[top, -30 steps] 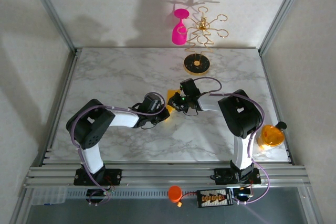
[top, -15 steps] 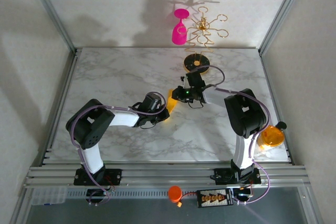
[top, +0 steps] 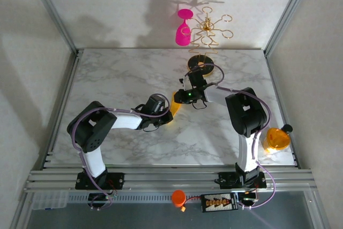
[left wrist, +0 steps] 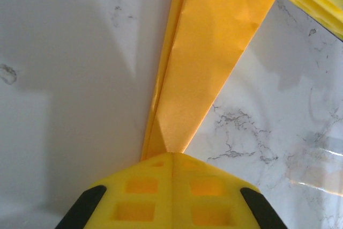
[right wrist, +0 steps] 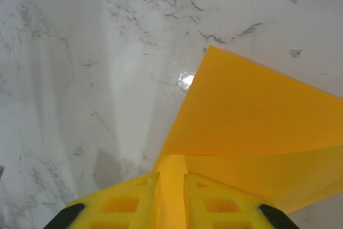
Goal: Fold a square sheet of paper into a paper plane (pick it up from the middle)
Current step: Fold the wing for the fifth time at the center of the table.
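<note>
Since a second ago the right gripper (right wrist: pixel 171 178) has swung away from the near edge, toward the round black-and-gold base of the gold wire stand (top: pixel 201 66). The left gripper (left wrist: pixel 172 160) has stayed put near the middle of the marble table (top: pixel 107 73). Between them is the sheet of thin orange-yellow paper (top: pixel 174 102), already creased into layers. The left gripper is pinched closed on one end of it, and the right is partly open with the paper between its fingers. We judge that we are mid-fold, drawing a flap over. Next, the right gripper needs to line its edge up with the crease and press it flat. The pink wine glass (top: pixel 183 30) hangs upside down on the stand, holding nothing. The round orange translucent disc (top: pixel 277 139) sits by the table's right edge.
</note>
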`<state>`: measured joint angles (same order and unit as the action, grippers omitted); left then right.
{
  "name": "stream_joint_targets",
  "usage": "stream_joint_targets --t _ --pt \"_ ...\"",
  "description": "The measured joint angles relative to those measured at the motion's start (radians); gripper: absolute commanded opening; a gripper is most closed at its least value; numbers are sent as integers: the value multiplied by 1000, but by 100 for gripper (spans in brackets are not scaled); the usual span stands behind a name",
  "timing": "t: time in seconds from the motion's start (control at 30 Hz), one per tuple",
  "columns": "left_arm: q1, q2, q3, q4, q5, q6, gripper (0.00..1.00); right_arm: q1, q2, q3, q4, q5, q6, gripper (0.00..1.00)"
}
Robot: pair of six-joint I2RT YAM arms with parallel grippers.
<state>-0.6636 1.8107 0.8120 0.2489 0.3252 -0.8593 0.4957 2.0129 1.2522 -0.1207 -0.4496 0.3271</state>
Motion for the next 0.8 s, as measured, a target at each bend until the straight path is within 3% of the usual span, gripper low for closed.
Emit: stream_joint_targets --t 0.57,0.8 --pt "1 -3 4 -16 11 23 0 -7 52 29 -32 -18 -29 20" --pt "5 -19 17 -67 25 43 6 -7 63 50 -63 -10 -29 20"
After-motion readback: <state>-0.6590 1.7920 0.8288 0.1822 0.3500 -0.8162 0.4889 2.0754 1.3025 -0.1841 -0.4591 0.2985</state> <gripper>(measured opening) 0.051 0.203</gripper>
